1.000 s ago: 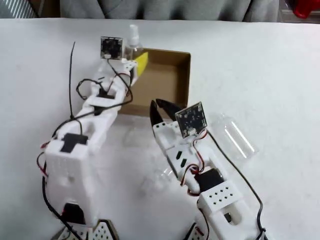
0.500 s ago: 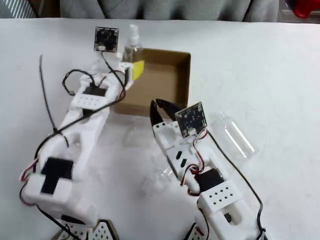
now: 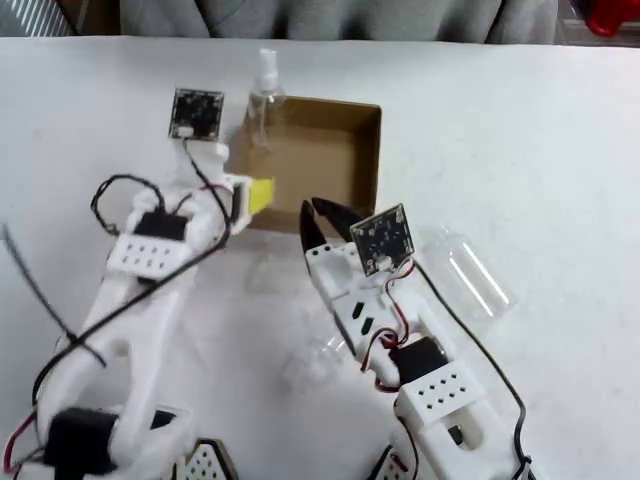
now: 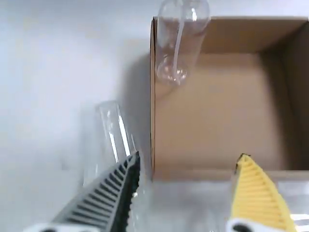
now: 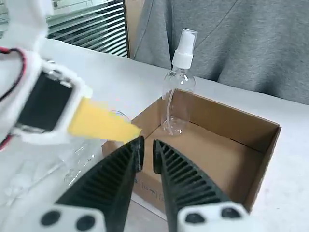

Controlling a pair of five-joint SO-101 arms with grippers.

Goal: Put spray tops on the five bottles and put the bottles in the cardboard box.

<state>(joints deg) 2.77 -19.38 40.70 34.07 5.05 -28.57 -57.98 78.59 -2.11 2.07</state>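
Note:
A clear bottle with a white spray top [image 3: 264, 95] stands upright in the far left corner of the cardboard box [image 3: 320, 160]. My left gripper [image 3: 250, 195] hangs open over the box's near left corner, nothing between its grey and yellow fingers. In the left wrist view this gripper [image 4: 189, 159] spans the box's [image 4: 217, 111] left wall, the bottle [image 4: 181, 34] beyond it. My right gripper [image 3: 310, 205] is slightly open at the box's front edge. Its wrist view has its black tips [image 5: 147, 142] slightly apart before the box [image 5: 217, 154] and bottle [image 5: 178, 92].
Clear capless bottles lie on the white table: one [image 3: 470, 270] right of the right arm, one [image 3: 318, 360] beside its base, one [image 3: 262, 270] between the arms. A lying bottle [image 4: 110, 137] rests just outside the box's left wall. A grey cloth hangs behind the table.
My left gripper has let go of the spray-topped bottle and drawn back from the box's far corner to its near left corner. The bottle stays standing. The right arm has not moved.

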